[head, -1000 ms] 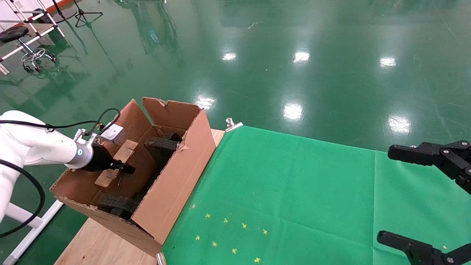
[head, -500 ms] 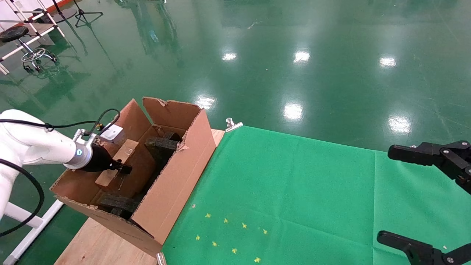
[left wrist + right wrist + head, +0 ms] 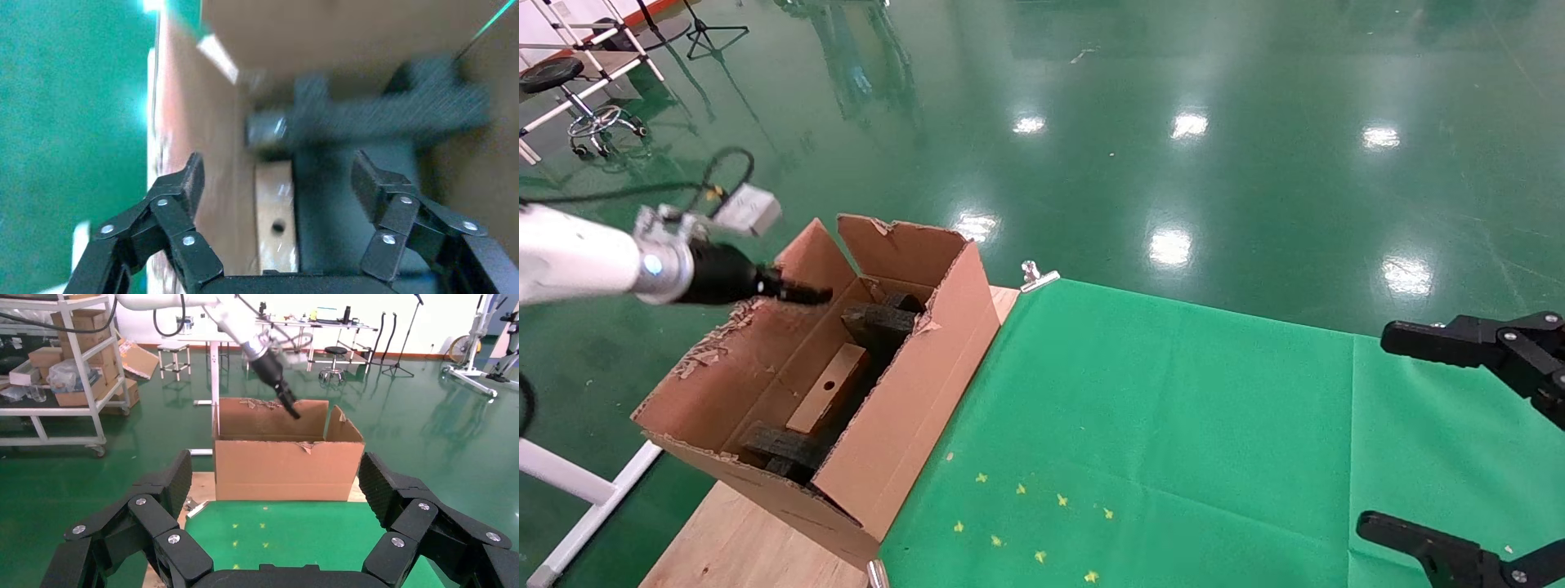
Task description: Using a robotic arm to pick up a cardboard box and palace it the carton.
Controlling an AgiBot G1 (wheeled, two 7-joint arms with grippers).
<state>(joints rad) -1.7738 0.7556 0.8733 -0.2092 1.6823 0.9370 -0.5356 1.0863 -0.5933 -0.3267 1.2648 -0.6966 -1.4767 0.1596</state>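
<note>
The carton (image 3: 911, 408) stands at the table's left end, ragged along its rim, with black foam blocks (image 3: 878, 322) inside. The cardboard box (image 3: 828, 398) lies inside it on its narrow side, round hole facing up, between the foam pieces. The robotic arm's left gripper (image 3: 809, 293) hovers above the carton's left wall, open and holding nothing. In the left wrist view the box (image 3: 275, 208) sits well below the spread left gripper (image 3: 278, 174), beside foam (image 3: 367, 116). My right gripper (image 3: 1406, 433) stays parked at the right edge, open and empty (image 3: 276, 478), facing the carton (image 3: 287, 462).
Green cloth (image 3: 1173, 425) covers the table, with yellow star marks (image 3: 1034, 523) near the front. A metal clip (image 3: 1035, 278) holds the cloth's far corner. Bare wood (image 3: 731, 547) shows beside the carton. A stool (image 3: 552, 77) and racks stand on the floor far left.
The left gripper has let go of the box and risen out of the carton to above its left wall. The box now lies lower, between the foam blocks. The right arm stayed still.
</note>
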